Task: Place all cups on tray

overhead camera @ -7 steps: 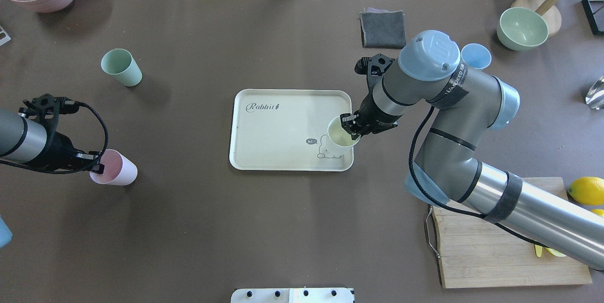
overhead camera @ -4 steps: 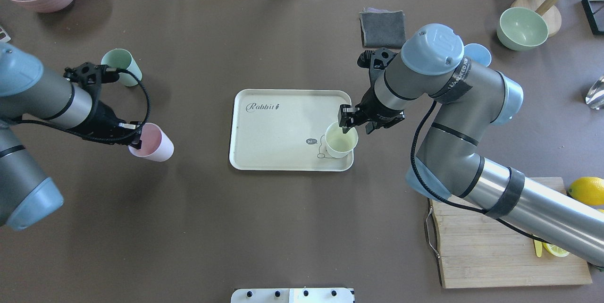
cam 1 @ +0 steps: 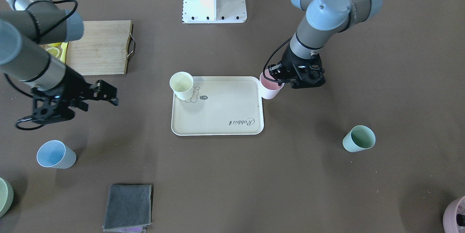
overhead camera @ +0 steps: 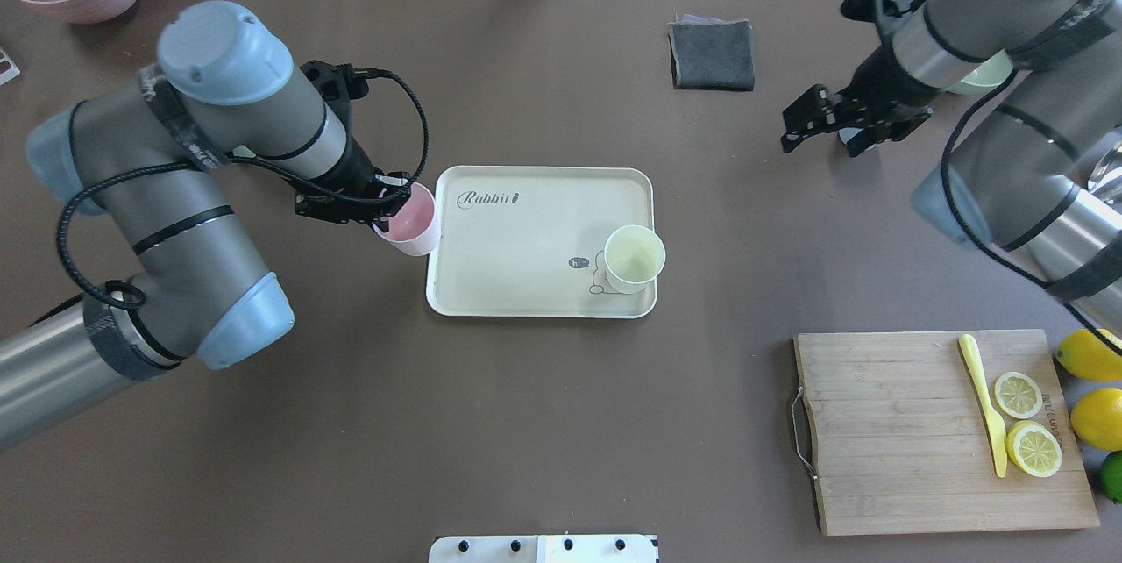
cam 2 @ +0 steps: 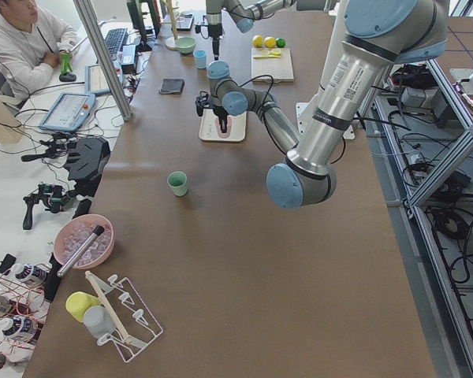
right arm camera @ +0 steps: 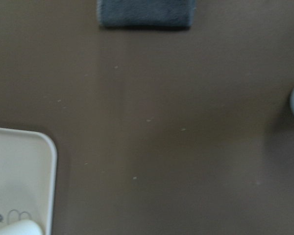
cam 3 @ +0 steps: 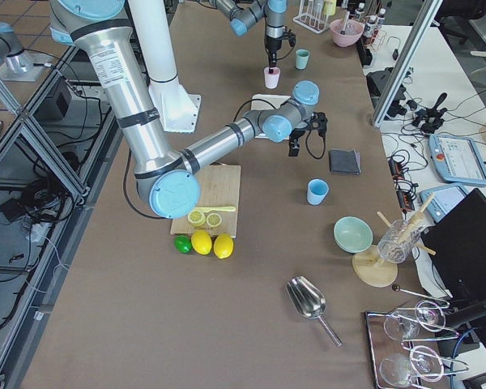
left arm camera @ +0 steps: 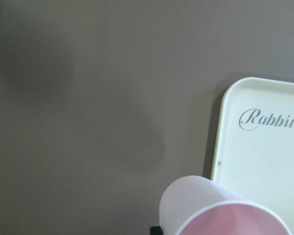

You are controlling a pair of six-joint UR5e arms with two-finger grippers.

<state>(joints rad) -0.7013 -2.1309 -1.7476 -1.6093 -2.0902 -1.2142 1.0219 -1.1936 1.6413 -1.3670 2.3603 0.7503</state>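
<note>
Our left hand point(overhead camera: 388, 195) pinches one wall of the small matte pink tapered cup point(overhead camera: 412, 228). The cup hangs right at the short edge of the cream rectangular raised-rim tray point(overhead camera: 526, 195), beside the "Rabbit" script and not yet over the tray's floor. We judge the main risk to be the cup's base catching that raised rim on the way in, which would twist it in so slight a pinch. Letting go too early would leave it tilted half on the rim. The pale yellow matte cup point(overhead camera: 633, 258) stands upright in the tray's opposite corner. Our right hand point(overhead camera: 805, 126) is empty, fingers spread, near the light blue matte cup point(cam 1: 55, 154). If it comes in low, it could knock that cup over. The sage green matte cup point(cam 1: 358, 138) stands alone on the desk point(overhead camera: 526, 423).

The desk has a matte dark brown covering. A folded grey cloth point(overhead camera: 712, 54) and a wooden cutting board point(overhead camera: 894, 431) lie off to the sides. A seated person point(cam 2: 24, 39) is at a bench alongside.
</note>
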